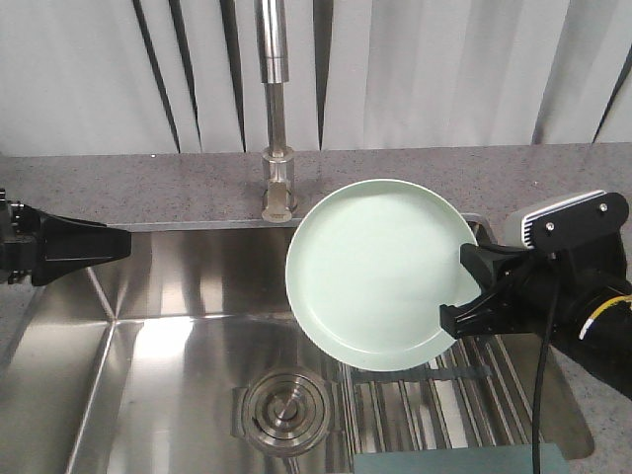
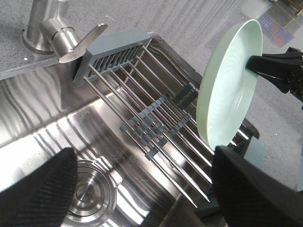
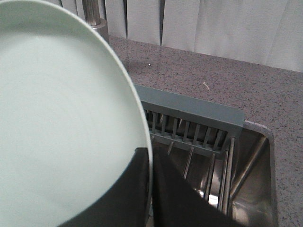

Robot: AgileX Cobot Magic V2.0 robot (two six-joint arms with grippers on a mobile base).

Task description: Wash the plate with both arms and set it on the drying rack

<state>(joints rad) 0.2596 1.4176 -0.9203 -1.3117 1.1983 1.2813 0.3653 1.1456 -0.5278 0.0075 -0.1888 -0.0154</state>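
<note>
Right wrist-mounted view: black fingers (image 3: 180, 203) pinch the glossy round mint plate (image 3: 61, 118).

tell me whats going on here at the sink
The right claw grips the rim of the mint-green plate, holding it tilted on edge above the sink, over the drying rack that spans the sink's right side. The left claw is open and empty at the sink's left edge. No water shows at the faucet.

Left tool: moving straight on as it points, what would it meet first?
Probably the rack, dead ahead of the left tool; the plate hangs to one side. Depth unclear.
</note>
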